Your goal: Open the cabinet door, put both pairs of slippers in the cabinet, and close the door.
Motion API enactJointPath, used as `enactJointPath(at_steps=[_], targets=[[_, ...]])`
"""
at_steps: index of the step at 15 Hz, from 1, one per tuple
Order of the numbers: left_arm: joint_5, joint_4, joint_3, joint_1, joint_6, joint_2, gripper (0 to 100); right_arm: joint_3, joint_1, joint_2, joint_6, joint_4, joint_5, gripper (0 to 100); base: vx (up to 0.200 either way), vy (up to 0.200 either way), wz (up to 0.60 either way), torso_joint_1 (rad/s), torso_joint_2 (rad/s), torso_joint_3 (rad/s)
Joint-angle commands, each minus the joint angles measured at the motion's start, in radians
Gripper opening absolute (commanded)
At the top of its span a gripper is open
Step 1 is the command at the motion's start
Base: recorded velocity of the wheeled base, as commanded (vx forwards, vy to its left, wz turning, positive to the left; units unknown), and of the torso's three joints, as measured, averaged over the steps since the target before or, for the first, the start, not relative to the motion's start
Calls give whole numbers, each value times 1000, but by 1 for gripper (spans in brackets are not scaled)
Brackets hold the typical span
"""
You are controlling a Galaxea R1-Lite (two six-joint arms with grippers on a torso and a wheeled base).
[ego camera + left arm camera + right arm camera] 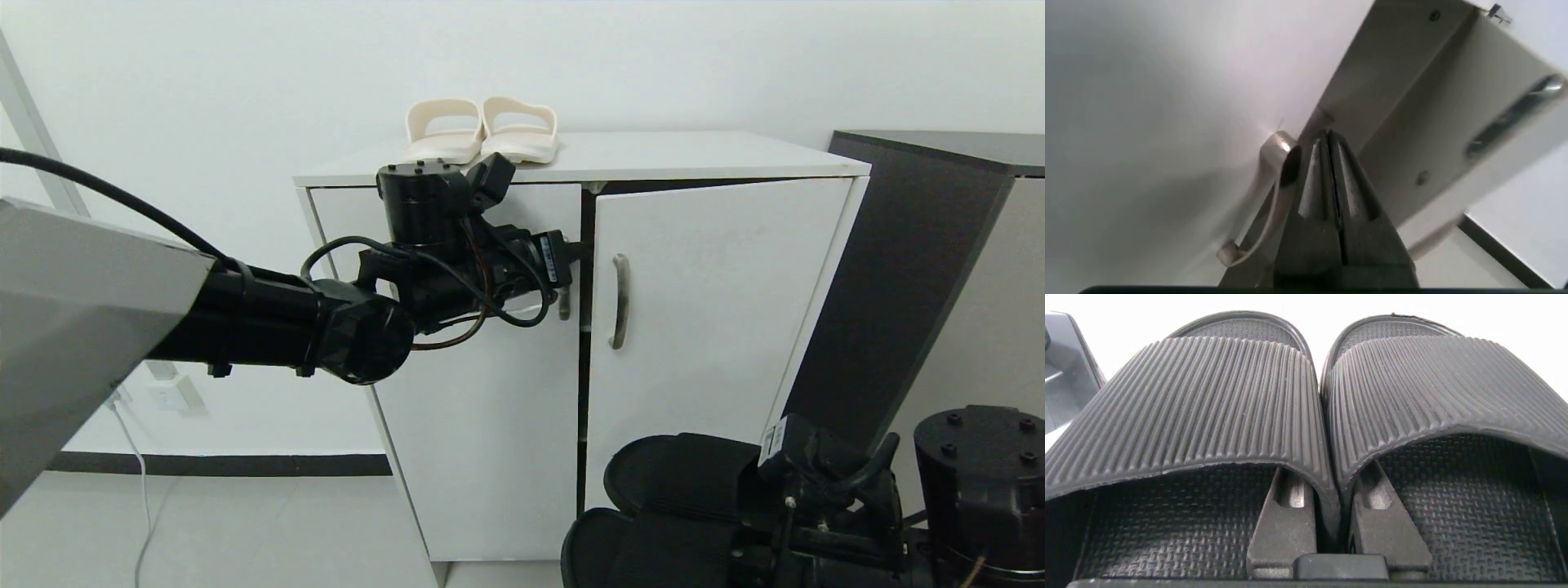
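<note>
At the left gripper [1328, 167]: closed flat, fingers [1312, 184] pressed together with nothing between them. Tips right at the free edge of the left door [482, 425], at the dark gap between the two doors. Just beside the tips, the left door's handle [1259, 208], a curved metal strap; cannot tell whether touching. Across the gap from this gripper, the right door [710, 327], slightly ajar, with its own handle [620, 300] near. Above the gripper, on the cabinet top [718, 155], the cream slippers [482, 131], side by side, toes toward the wall.

At the right gripper [1331, 527]: clamped on the black slippers [1233, 400], one finger [1282, 518] inside each slipper under its ribbed strap, the two inner side walls squeezed together between them. Slippers side by side, toes pointing away from the wrist. Well below and to the right of the left gripper, low before the right door and apart from it. Farther out, right of this gripper, a dark cabinet [898, 286] against the white one. Far to the lower left of the left gripper, a wall socket [171, 394] with a white cable [140, 482] hanging to the floor.
</note>
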State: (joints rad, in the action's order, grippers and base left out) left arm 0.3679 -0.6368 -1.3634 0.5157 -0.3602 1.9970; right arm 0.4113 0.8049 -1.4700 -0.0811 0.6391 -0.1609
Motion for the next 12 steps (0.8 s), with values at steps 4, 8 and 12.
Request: enactJointPath(at_steps=[4,8,12], targets=[[-1,-1,1,4,0,16,0,0,2,-10,0,1,0,0,-150,0,0,5,2,1],[-3,-4,1,66,3,12,0,-5,20,-9,0,1,-2,0,-200,0,0,-1,5,4],[-21,-7,-11,219,9,9,0,-12,43,0,0,1,0,0,-200,0,0,2,2,4]])
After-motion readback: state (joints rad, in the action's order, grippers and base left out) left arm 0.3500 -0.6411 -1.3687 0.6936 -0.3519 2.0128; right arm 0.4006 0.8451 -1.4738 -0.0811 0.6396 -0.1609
